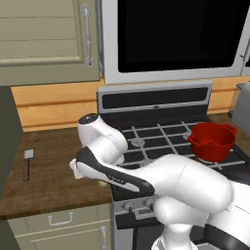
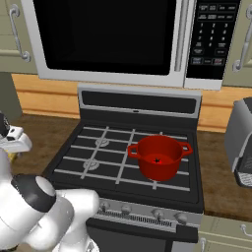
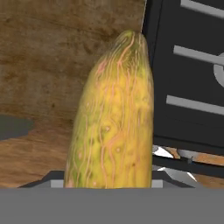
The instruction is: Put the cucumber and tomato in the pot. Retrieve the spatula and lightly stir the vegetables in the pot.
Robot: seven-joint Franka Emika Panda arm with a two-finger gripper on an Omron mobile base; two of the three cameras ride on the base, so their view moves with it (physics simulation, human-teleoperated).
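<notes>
Cucumber [image 3: 113, 118] hides the gripper's fingertips; grip unclear.

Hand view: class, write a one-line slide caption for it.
Close-up of the yellow-green cucumber over the wooden counter, beside the black stove.

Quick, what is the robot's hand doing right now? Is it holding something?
Gripper: right over the cucumber by the stove's edge, very close. Its fingers are hidden, so whether it is open or gripping the cucumber cannot be told.
</notes>
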